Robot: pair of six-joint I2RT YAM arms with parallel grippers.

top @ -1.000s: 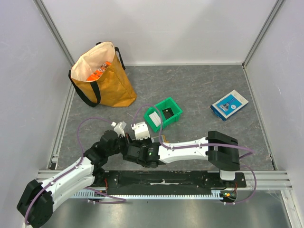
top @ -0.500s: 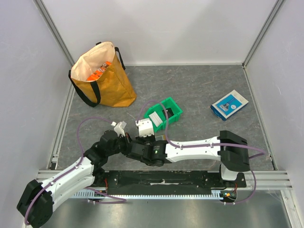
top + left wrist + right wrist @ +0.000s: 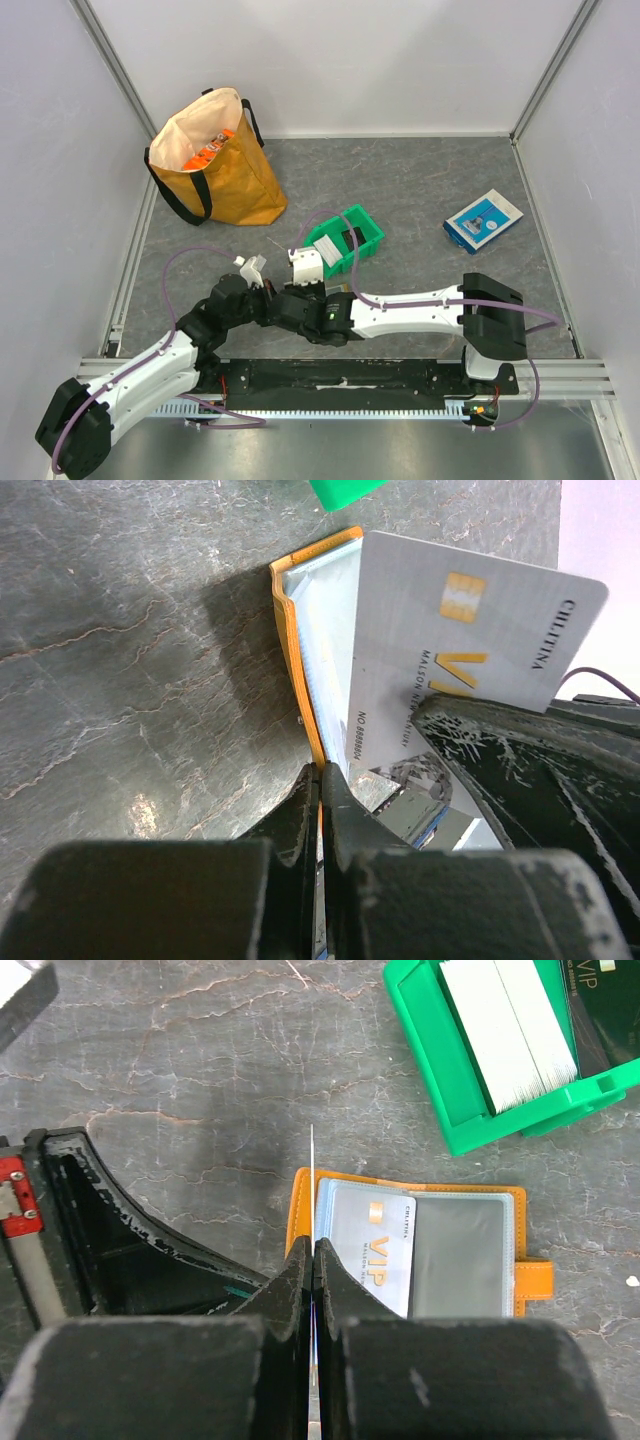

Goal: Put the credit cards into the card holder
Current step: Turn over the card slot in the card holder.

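The orange card holder (image 3: 420,1188) lies open on the grey table, with one white VIP card (image 3: 375,1250) lying in its left clear pocket. My right gripper (image 3: 313,1250) is shut on another white credit card (image 3: 312,1160), seen edge-on there, upright over the holder's left edge. In the left wrist view that card (image 3: 450,630) shows its face beside the holder's orange cover (image 3: 295,650). My left gripper (image 3: 322,775) is shut on that cover's edge. More white cards (image 3: 510,1030) and a black one (image 3: 605,1010) lie in the green bin (image 3: 440,1080). In the top view both arms hide the holder.
The green bin (image 3: 345,240) stands just beyond the two grippers. An orange-yellow tote bag (image 3: 215,160) stands at the back left. A blue-and-white flat box (image 3: 483,220) lies to the right. White walls close in the table on three sides.
The right arm has raised its gripper, with the card, a little. The left arm has stayed put.
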